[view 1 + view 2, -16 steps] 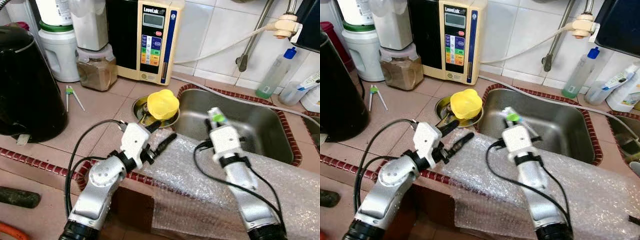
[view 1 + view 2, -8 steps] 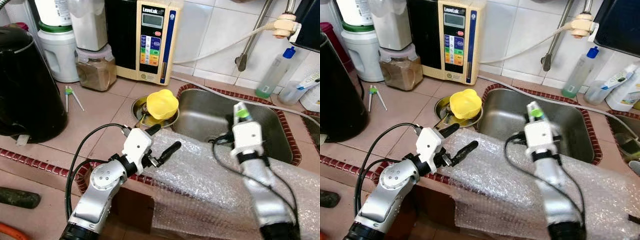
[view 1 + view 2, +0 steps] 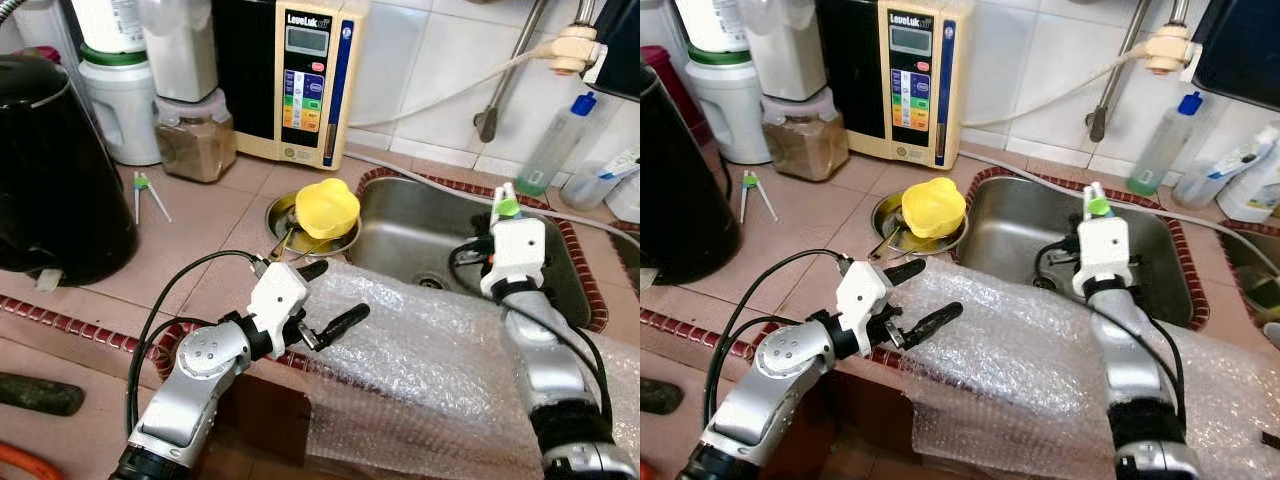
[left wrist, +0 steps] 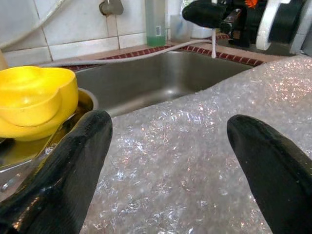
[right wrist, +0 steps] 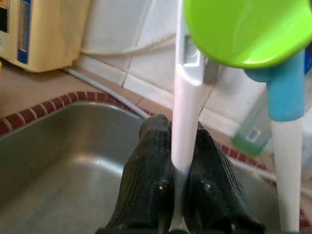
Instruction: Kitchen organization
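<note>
Evidently mid-carry: the right end effector (image 5: 168, 183) pinched a white green-tipped utensil (image 3: 504, 200) above the sink (image 3: 400, 235), needing somewhere to set it. The left end effector (image 3: 325, 295) hovered spread over bubble wrap (image 3: 420, 350).

1 yellow bowl (image 3: 327, 207), 1 sink (image 3: 400, 235), 2 pincers: left pincer (image 3: 327, 298), right pincer (image 3: 506, 204).

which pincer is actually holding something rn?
The right pincer, shut on a thin white green-tipped utensil above the steel sink. The left pincer is open over bubble wrap.
</note>
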### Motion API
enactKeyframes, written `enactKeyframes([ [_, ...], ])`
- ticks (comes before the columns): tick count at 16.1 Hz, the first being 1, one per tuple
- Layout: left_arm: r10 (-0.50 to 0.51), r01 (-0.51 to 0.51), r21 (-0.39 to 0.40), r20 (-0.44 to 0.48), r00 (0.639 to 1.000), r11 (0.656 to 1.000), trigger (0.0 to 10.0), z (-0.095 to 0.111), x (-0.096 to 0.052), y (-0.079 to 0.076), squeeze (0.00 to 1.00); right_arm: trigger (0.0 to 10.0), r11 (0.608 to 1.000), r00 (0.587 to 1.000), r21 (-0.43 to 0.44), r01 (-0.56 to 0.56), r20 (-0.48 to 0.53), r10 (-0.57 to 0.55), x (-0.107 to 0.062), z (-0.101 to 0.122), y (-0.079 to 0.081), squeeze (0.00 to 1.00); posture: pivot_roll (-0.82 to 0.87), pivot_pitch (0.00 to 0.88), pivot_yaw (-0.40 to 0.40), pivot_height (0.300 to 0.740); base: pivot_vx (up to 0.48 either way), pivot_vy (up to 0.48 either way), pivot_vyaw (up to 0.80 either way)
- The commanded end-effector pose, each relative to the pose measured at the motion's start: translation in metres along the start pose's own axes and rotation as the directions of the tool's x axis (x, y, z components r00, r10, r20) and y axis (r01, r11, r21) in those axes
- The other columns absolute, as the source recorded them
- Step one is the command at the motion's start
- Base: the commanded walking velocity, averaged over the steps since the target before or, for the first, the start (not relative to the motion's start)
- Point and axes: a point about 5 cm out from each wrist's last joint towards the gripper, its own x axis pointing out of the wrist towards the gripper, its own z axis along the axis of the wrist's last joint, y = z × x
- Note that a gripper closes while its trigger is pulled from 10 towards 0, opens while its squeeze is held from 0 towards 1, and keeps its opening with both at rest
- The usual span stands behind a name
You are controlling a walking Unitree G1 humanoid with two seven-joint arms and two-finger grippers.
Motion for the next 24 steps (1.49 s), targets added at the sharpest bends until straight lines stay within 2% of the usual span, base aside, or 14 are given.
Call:
enactKeyframes([
  [1,-0.027,0.027,0.025,0.004,1.000,0.999,10.0,0.006,0.001,-0.002,1.00,10.0,0.999,1.000,0.049,0.020,-0.011,-0.020,0.003,-0.001,-0.007,1.00,0.19,0.000,-0.061,0.740,0.000,0.000,0.00],
  [7,-0.050,0.051,0.022,-0.034,0.998,0.998,10.0,0.004,-0.002,-0.008,1.00,10.0,0.984,0.991,0.173,0.031,-0.130,-0.008,0.010,-0.021,-0.007,1.00,0.21,0.000,-0.068,0.740,0.000,0.000,0.00],
  [10,-0.045,0.046,0.019,-0.043,0.998,0.999,10.0,0.003,-0.003,-0.008,1.00,10.0,0.973,0.989,0.226,0.047,-0.146,-0.014,0.011,-0.024,-0.004,1.00,0.21,0.000,-0.067,0.740,0.000,0.000,0.00],
  [11,-0.046,0.047,0.018,-0.048,0.998,0.999,10.0,0.003,-0.003,-0.008,1.00,10.0,0.906,0.975,0.391,0.161,-0.205,-0.085,0.013,-0.028,-0.011,1.00,0.21,0.000,-0.065,0.740,0.000,0.000,0.00],
  [15,-0.053,0.054,0.016,-0.055,0.997,0.998,10.0,0.003,-0.002,-0.008,1.00,10.0,0.781,0.945,0.549,0.297,-0.288,-0.157,0.015,-0.032,-0.027,1.00,0.20,0.000,-0.063,0.740,0.000,0.000,0.00],
  [16,-0.054,0.055,0.015,-0.058,0.997,0.998,10.0,0.003,-0.001,-0.007,1.00,10.0,0.718,0.929,0.601,0.352,-0.320,-0.187,0.014,-0.034,-0.033,1.00,0.20,0.000,-0.062,0.740,0.000,0.000,0.00],
  [17,-0.054,0.055,0.014,-0.059,0.997,0.998,10.0,0.002,-0.001,-0.008,1.00,10.0,0.686,0.920,0.622,0.377,-0.339,-0.199,0.014,-0.034,-0.035,1.00,0.20,0.000,-0.061,0.740,0.000,0.000,0.00],
  [18,-0.054,0.055,0.017,-0.061,0.997,0.998,10.0,0.002,-0.001,-0.007,1.00,10.0,0.721,0.915,0.582,0.376,-0.359,-0.187,0.015,-0.035,-0.034,1.00,0.20,0.000,-0.060,0.740,0.000,0.000,0.00],
  [19,-0.053,0.054,0.021,-0.063,0.997,0.998,10.0,0.002,-0.001,-0.007,1.00,10.0,0.911,0.921,0.315,0.265,-0.362,-0.143,0.016,-0.034,-0.028,1.00,0.20,0.000,-0.058,0.740,0.000,0.000,0.00],
  [20,-0.052,0.054,0.022,-0.064,0.997,0.998,10.0,0.002,-0.001,-0.007,1.00,10.0,0.956,0.930,0.211,0.203,-0.348,-0.121,0.017,-0.032,-0.024,1.00,0.20,0.000,-0.058,0.740,0.000,0.000,0.00],
  [21,-0.055,0.056,0.023,-0.065,0.996,0.998,10.0,0.002,-0.001,-0.008,0.00,10.0,0.989,0.951,0.097,0.110,-0.301,-0.076,0.019,-0.028,-0.015,1.00,0.20,0.000,-0.057,0.740,0.000,0.000,0.00],
  [22,-0.055,0.057,0.023,-0.065,0.996,0.998,10.0,0.002,-0.001,-0.008,0.00,10.0,0.991,0.951,0.087,0.105,-0.299,-0.074,0.019,-0.027,-0.015,1.00,0.20,0.000,-0.057,0.740,0.000,0.000,0.00],
  [23,-0.057,0.059,0.026,-0.066,0.996,0.998,10.0,0.002,0.000,-0.008,0.00,10.0,0.989,0.956,-0.120,-0.084,-0.290,0.046,0.018,-0.025,-0.005,1.00,0.20,0.000,-0.058,0.740,0.000,0.000,0.00],
  [24,-0.057,0.059,0.026,-0.067,0.996,0.998,10.0,0.002,0.000,-0.009,0.00,10.0,0.977,0.943,-0.168,-0.131,-0.325,0.070,0.017,-0.028,-0.003,1.00,0.20,0.000,-0.059,0.740,0.000,0.000,0.00],
])
